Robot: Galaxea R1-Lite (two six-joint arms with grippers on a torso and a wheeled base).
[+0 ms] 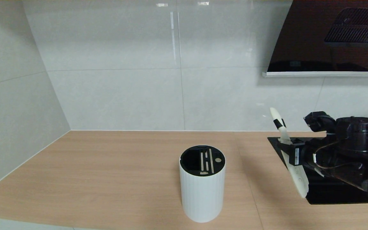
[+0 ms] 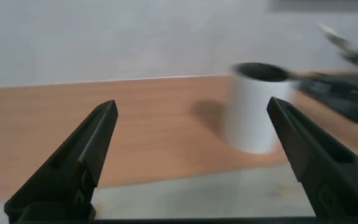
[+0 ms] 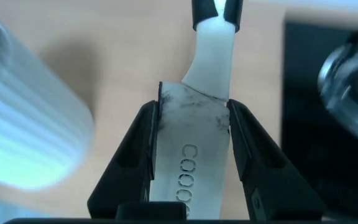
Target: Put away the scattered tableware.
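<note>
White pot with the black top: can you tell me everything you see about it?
The white pot is a tall, round, plastic-looking cylinder with fine upright ribs. Its black top has one big hole, some narrow slots and a small round spot. It stands upright on the wooden counter, apart from the right gripper and its white utensil. Only the counter touches it; nothing sticks out.

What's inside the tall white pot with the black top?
Nothing sticks out of the white holder. Its black lid has one big hole and thin slots; deeper down is dark, so hidden.
</note>
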